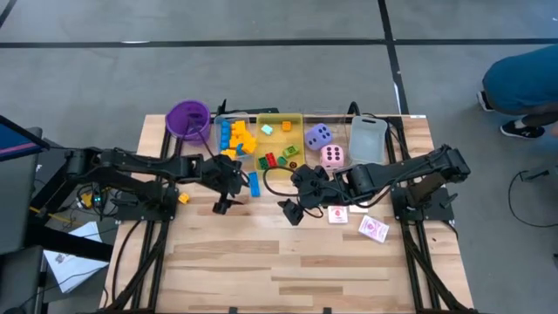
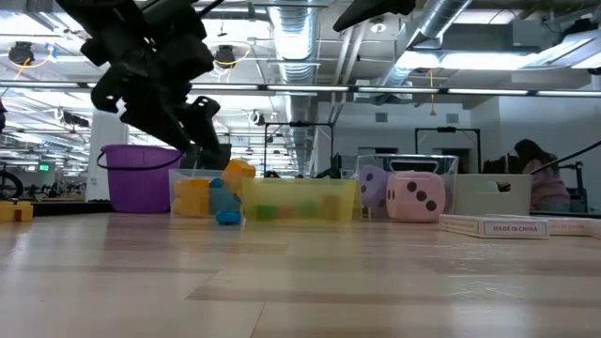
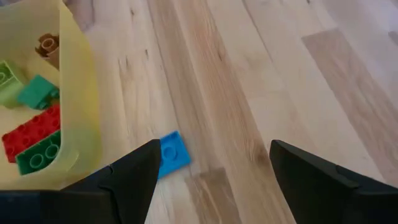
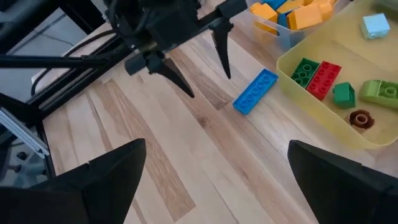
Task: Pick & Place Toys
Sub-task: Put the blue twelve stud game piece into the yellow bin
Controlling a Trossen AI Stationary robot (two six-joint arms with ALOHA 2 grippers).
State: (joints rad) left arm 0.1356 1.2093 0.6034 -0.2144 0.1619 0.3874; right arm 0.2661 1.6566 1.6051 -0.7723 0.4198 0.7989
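A long blue brick (image 1: 254,183) lies flat on the wooden table, just in front of the yellow tray (image 1: 299,118). It also shows in the left wrist view (image 3: 171,152) and the right wrist view (image 4: 255,92). My left gripper (image 1: 228,202) is open and empty, just left of the brick, above the table (image 3: 214,177). My right gripper (image 1: 290,212) is open and empty, right of the brick and nearer the front (image 4: 217,180). The yellow tray holds red, green and light-blue blocks (image 4: 323,78). A purple die (image 1: 317,135) and a pink die (image 1: 332,157) stand right of the tray.
A clear tray with yellow and blue blocks (image 1: 234,138) and a purple cup (image 1: 187,118) stand at the back left, a grey tray (image 1: 368,139) at the back right. Red-patterned cards (image 1: 373,229) lie under the right arm. An orange block (image 1: 183,198) lies left. A person (image 1: 523,83) stands beyond the table's right.
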